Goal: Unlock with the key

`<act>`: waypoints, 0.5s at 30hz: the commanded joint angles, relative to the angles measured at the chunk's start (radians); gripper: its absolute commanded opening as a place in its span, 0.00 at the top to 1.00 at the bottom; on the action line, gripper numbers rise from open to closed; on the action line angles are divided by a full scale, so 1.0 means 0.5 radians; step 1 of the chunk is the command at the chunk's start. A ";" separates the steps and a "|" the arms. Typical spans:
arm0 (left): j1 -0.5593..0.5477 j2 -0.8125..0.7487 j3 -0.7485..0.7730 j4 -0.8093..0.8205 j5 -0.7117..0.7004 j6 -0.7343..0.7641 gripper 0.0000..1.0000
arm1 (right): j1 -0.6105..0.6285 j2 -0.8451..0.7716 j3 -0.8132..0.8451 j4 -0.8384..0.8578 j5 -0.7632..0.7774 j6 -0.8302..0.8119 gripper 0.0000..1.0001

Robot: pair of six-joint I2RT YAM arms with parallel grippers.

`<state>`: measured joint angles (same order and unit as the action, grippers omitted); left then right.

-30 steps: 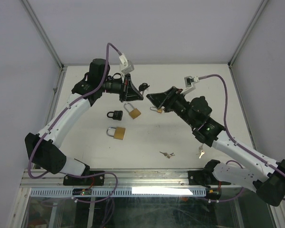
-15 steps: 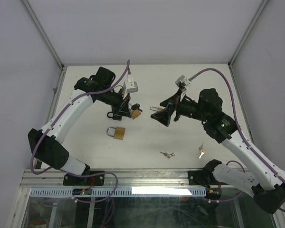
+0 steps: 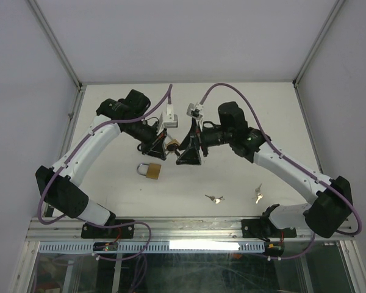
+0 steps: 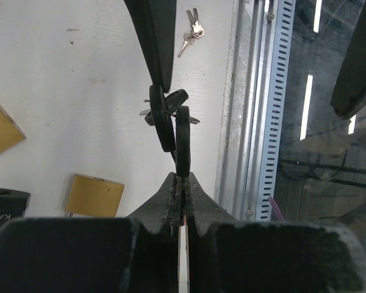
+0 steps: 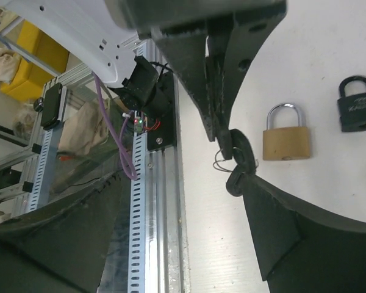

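Black-headed keys (image 4: 182, 137) pinched in left tool (image 4: 180, 180), right tool (image 3: 188, 152) agape alongside

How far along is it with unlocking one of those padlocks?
Done: the left gripper is shut on the black-headed keys, so the keys are picked up. In hand: the open right gripper sits right at those keys, perhaps to take one. Left: no key is in a lock; the brass padlock and the black padlock lie closed on the table.
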<state>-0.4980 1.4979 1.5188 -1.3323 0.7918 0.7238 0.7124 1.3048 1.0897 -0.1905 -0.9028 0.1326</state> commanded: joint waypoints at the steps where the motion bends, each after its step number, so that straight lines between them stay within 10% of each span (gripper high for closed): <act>1: -0.010 -0.082 0.100 -0.077 0.140 0.168 1.00 | -0.122 -0.133 0.168 0.149 -0.121 -0.137 0.18; 15: -0.038 -0.070 0.154 -0.120 0.197 0.187 1.00 | 0.023 0.233 0.346 0.351 -0.298 0.008 0.31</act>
<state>-0.5060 1.4975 1.5612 -1.3949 0.8413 0.7757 0.7208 1.3960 1.2106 -0.0540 -1.0172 0.1303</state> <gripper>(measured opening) 0.017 0.697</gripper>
